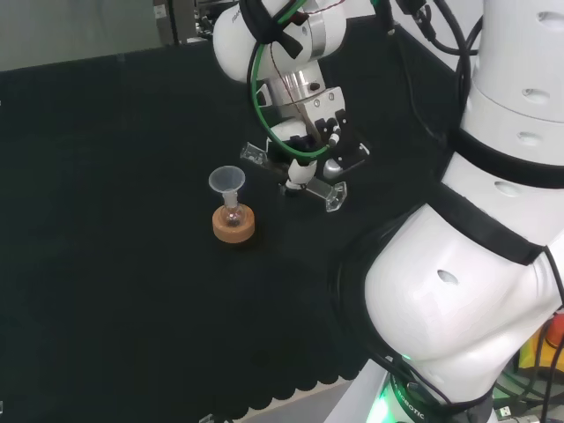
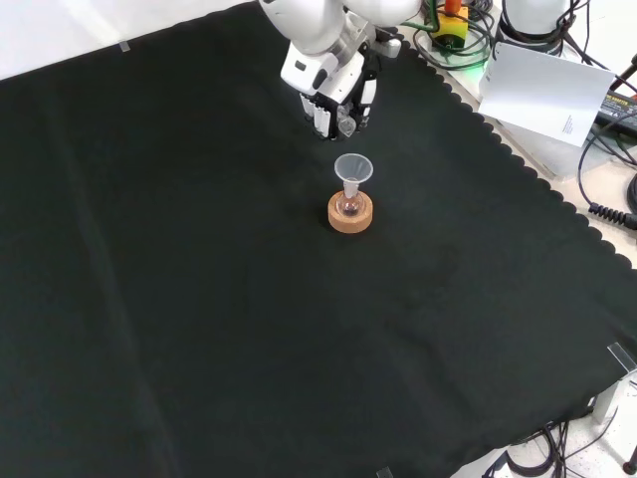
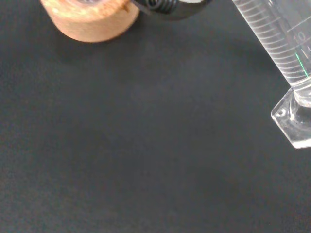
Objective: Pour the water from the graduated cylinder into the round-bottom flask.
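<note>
I have the cylinder [image 1: 304,172] in my hand [image 1: 304,145], fingers curled round it, tipped well over, its foot [image 1: 335,196] down to the right in the head view and its mouth [image 1: 253,155] up towards the flask [image 1: 233,214]. The flask sits in its cork ring [image 1: 233,223] with a funnel [image 1: 227,181] in its neck, just left of the cylinder. My worry is the aim: the mouth looks short of the funnel's rim, so tipping further from here would likely spill onto the cloth [image 1: 115,264]. If I close in carelessly, the lip could knock the funnel and topple the small flask. How much water remains I cannot tell. Room is generous: bare cloth on all sides of the flask, and the scalloped edge [image 2: 498,149] lies well apart.
</note>
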`<move>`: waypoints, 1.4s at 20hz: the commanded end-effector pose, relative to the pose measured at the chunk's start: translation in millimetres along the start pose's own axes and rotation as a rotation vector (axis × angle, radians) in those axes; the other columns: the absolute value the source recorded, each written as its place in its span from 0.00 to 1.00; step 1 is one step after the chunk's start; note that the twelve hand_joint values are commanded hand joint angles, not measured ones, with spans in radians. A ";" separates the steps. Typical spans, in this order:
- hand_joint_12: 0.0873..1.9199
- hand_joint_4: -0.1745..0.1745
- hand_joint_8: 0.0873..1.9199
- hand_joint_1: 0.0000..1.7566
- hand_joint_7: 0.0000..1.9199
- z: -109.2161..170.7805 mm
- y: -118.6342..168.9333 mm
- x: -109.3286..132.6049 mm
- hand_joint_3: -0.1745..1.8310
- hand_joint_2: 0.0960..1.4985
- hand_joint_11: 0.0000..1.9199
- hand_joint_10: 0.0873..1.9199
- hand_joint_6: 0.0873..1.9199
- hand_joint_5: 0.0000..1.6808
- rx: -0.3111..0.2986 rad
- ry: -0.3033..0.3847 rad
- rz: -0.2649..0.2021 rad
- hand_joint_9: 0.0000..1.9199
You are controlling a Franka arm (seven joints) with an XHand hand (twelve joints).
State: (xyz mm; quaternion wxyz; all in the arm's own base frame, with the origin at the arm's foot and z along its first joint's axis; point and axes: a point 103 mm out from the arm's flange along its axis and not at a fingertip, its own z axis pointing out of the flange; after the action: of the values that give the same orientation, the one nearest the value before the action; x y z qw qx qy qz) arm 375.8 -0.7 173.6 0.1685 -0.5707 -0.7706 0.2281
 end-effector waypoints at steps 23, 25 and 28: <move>0.41 0.00 0.50 0.72 0.52 -12.3 -3.5 14.7 0.09 0.72 0.61 0.00 0.50 0.58 0.162 -0.171 0.042 0.74; 0.41 0.00 0.50 0.72 0.52 -13.2 -3.3 16.7 0.09 0.72 0.61 0.00 0.50 0.58 0.184 -0.191 0.059 0.74; 0.41 0.00 0.50 0.72 0.52 -15.1 -3.9 18.6 0.09 0.72 0.61 0.00 0.50 0.58 0.198 -0.211 0.077 0.75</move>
State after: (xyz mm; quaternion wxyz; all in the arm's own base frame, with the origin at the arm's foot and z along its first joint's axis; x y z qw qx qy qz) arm 375.0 14.6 186.0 0.1424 -0.5534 -0.7427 0.3489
